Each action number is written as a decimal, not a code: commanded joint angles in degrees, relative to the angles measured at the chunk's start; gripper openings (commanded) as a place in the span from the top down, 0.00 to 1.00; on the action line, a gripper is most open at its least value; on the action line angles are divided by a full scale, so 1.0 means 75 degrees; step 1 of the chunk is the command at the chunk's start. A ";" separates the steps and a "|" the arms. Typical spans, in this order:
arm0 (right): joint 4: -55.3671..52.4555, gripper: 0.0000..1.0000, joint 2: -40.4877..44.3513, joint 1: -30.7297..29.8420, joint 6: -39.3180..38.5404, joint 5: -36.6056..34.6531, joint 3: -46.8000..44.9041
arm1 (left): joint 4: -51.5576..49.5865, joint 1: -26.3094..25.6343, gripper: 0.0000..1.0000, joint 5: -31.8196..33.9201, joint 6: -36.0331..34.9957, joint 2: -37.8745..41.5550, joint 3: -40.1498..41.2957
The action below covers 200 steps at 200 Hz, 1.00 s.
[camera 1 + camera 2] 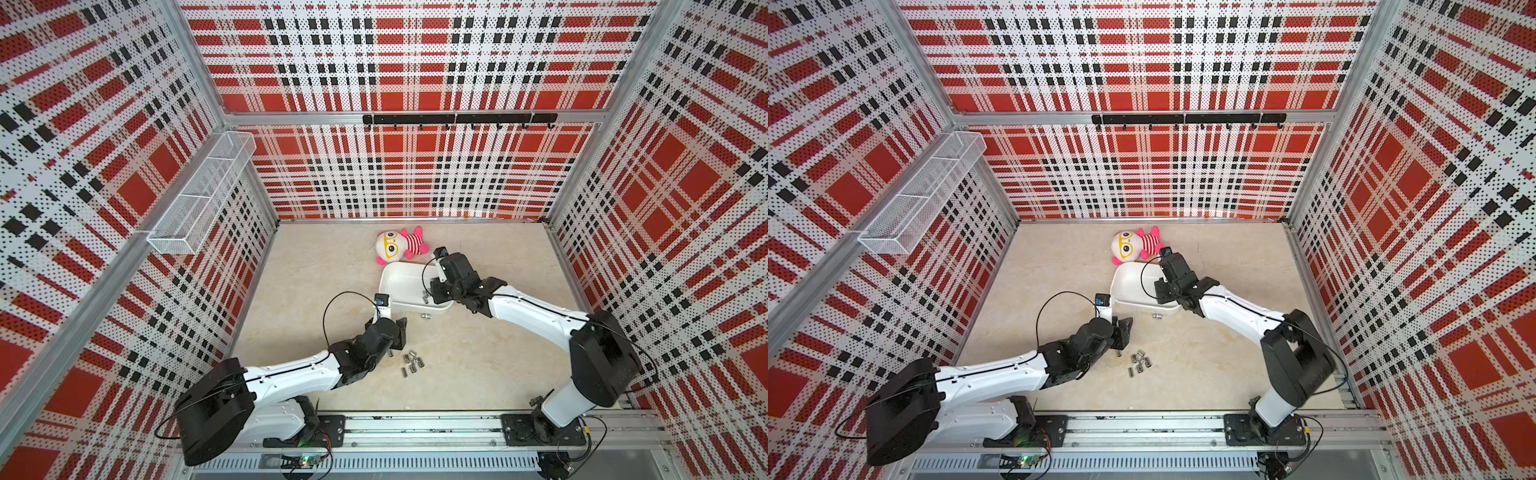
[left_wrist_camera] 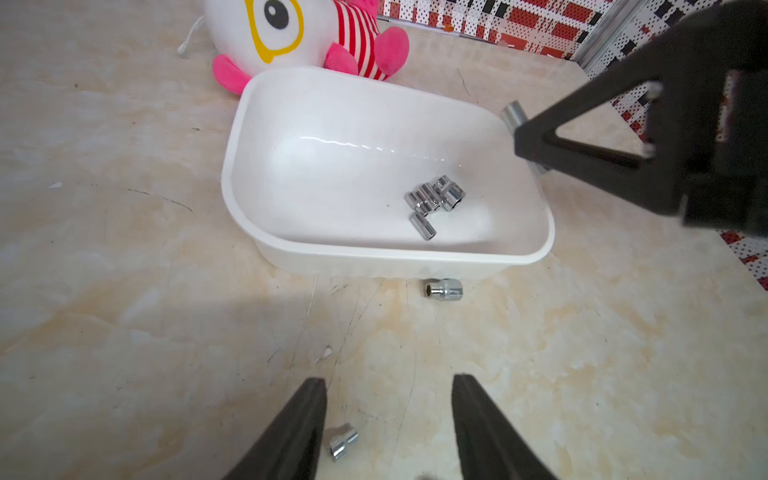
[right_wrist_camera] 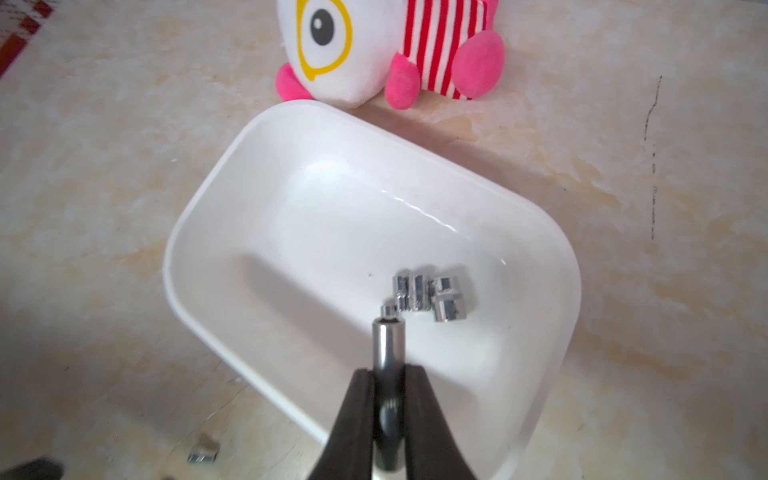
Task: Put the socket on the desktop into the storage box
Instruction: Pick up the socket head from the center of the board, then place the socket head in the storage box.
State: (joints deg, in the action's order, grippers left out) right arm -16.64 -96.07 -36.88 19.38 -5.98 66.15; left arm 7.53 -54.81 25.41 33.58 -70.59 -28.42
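The white storage box (image 1: 400,286) (image 1: 1130,286) lies mid-desktop (image 1: 316,286) with several chrome sockets (image 2: 434,198) (image 3: 431,296) clustered inside. My right gripper (image 3: 388,376) (image 1: 433,294) hovers over the box's near right part, shut on a long socket (image 3: 388,347) that points down into it. My left gripper (image 2: 388,380) (image 1: 400,329) hangs open low over the desktop in front of the box, nothing between its fingers. One small socket (image 2: 343,443) lies just beside its one finger. Another socket (image 2: 444,288) (image 1: 427,316) rests against the box's front wall. Several more sockets (image 1: 412,364) (image 1: 1139,364) lie loose right of the left gripper.
A pink and white plush doll (image 1: 400,245) (image 3: 374,50) lies touching the box's far rim. A white wire-mesh basket (image 1: 199,195) hangs on the left wall and a black hook rail (image 1: 459,119) on the back wall. Aluminium rails edge the desktop.
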 commanded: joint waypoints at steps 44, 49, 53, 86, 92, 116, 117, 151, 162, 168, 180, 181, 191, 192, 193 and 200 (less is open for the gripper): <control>-0.0702 0.83 -0.1840 0.0308 -0.0163 0.0157 0.1416 | -0.0526 -0.0058 0.45 0.0057 -0.0404 -0.0926 -0.0431; -0.0710 0.81 -0.1867 0.0329 -0.0175 0.0126 0.1425 | -0.0539 -0.0054 0.45 0.0078 -0.0411 -0.0969 -0.0452; -0.0710 0.79 -0.1868 0.0344 -0.0181 0.0107 0.1422 | -0.0545 -0.0051 0.45 0.0098 -0.0422 -0.1012 -0.0461; -0.0663 0.69 -0.1662 0.0452 -0.0251 0.0178 0.1229 | -0.0687 -0.0050 0.45 0.0160 -0.0418 -0.1295 -0.0617; -0.0664 0.68 -0.1593 0.0447 -0.0263 0.0186 0.1193 | -0.0688 -0.0052 0.45 0.0169 -0.0421 -0.1331 -0.0628; -0.0658 0.67 -0.1079 0.0462 -0.0241 0.0372 0.0961 | -0.0776 -0.0051 0.45 0.0270 -0.0481 -0.1398 -0.0698; -0.0655 0.67 -0.1043 0.0463 -0.0240 0.0385 0.0945 | -0.0786 -0.0051 0.45 0.0275 -0.0481 -0.1402 -0.0698; -0.0675 0.67 0.0567 0.0465 -0.0216 0.0624 0.0106 | -0.0991 -0.0073 0.46 0.0615 -0.0531 -0.1390 -0.0744; -0.0653 0.67 0.1285 0.0465 -0.0226 0.0604 -0.0365 | -0.0998 -0.0072 0.46 0.0548 -0.0539 -0.1422 -0.0766; -0.0653 0.67 0.1615 0.0464 -0.0226 0.0604 -0.0625 | -0.1004 -0.0075 0.47 0.0479 -0.0539 -0.1445 -0.0780; -0.0531 0.66 0.2453 0.0464 -0.0166 0.0522 -0.1332 | -0.1024 -0.0098 0.47 0.0410 -0.0525 -0.1466 -0.0812; -0.0519 0.66 0.2534 0.0464 -0.0166 0.0519 -0.1396 | -0.1037 -0.0098 0.47 0.0404 -0.0527 -0.1465 -0.0814; -0.0442 0.65 0.3206 0.0461 -0.0055 0.0515 -0.2002 | -0.1072 -0.0093 0.47 0.0370 -0.0519 -0.1452 -0.0816; -0.0430 0.65 0.3262 0.0463 -0.0042 0.0521 -0.2054 | -0.1079 -0.0096 0.47 0.0378 -0.0524 -0.1452 -0.0816; -0.0412 0.65 0.3348 0.0458 -0.0024 0.0524 -0.2132 | -0.1082 -0.0097 0.47 0.0382 -0.0520 -0.1446 -0.0816; -0.0278 0.64 0.3812 0.0453 0.0071 0.0589 -0.2608 | -0.1087 -0.0099 0.46 0.0380 -0.0528 -0.1392 -0.0777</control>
State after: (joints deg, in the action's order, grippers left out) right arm -19.88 -76.07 -33.63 18.02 -1.98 56.25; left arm 0.43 -55.16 28.08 30.15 -81.06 -32.88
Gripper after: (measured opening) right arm 0.345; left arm 0.528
